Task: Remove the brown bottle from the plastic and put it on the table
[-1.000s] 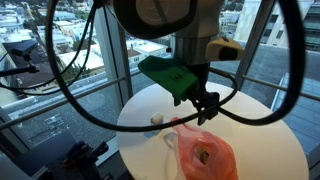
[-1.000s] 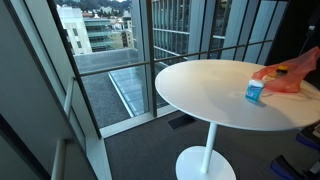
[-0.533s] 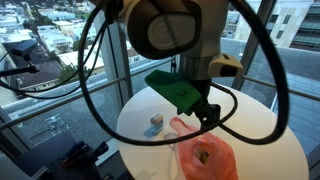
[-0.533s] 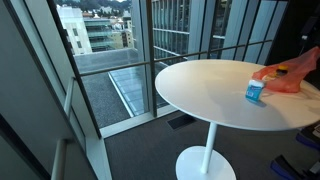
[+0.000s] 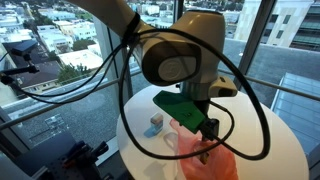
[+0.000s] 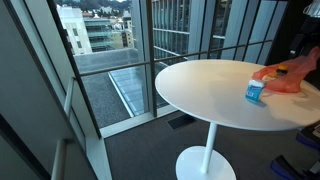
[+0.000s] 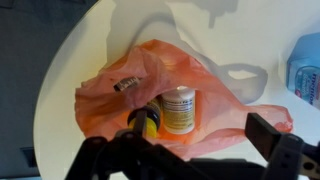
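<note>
An orange plastic bag [image 7: 190, 75] lies on the round white table [image 7: 250, 30], its mouth open toward me. Inside lie a brown bottle with a yellow cap [image 7: 143, 118] and, beside it, a white bottle with a label [image 7: 180, 108]. My gripper [image 7: 190, 150] is open and empty, its jaws spread wide just above the bag's mouth. The bag also shows in both exterior views [image 5: 205, 162] [image 6: 287, 78]. In an exterior view the gripper [image 5: 208, 138] hangs right over the bag and hides part of it.
A small blue container [image 6: 255, 92] stands on the table near the bag, also in the wrist view [image 7: 305, 65] and an exterior view [image 5: 155, 123]. The table edge [image 6: 170, 100] drops off toward glass windows. The arm's cables [image 5: 125, 90] loop around it.
The arm has come down and forward over the orange bag, so the gripper now hangs right above its mouth. The bag and the blue container have not moved.
</note>
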Robot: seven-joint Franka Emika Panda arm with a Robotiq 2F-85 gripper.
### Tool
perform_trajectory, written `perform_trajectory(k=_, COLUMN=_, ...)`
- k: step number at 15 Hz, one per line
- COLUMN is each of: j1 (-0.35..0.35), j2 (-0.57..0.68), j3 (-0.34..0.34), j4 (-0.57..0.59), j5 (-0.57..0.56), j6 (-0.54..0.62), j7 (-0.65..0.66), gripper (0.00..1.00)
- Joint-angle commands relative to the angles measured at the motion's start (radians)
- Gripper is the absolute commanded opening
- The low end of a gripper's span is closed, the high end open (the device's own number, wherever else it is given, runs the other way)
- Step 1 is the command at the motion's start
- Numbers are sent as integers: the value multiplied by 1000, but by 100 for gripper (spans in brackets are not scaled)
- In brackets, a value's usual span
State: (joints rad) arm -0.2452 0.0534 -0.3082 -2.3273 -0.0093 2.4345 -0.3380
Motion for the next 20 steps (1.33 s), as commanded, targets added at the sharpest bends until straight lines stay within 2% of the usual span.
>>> perform_trajectory(k=1, j1=-20, j2=52, j3=22, j4=18, j5=25, j6=17, j7=-49, gripper=100)
perform_trajectory(k=8, j1=-52, j2=144, j3=44, j4=38, j5=63, j6=35, j7=-95, gripper=100)
perform_trajectory(k=20, j1=-108, j2=273, j3=66, j4=151, j5=64, j6=94, j7=-48, gripper=100)
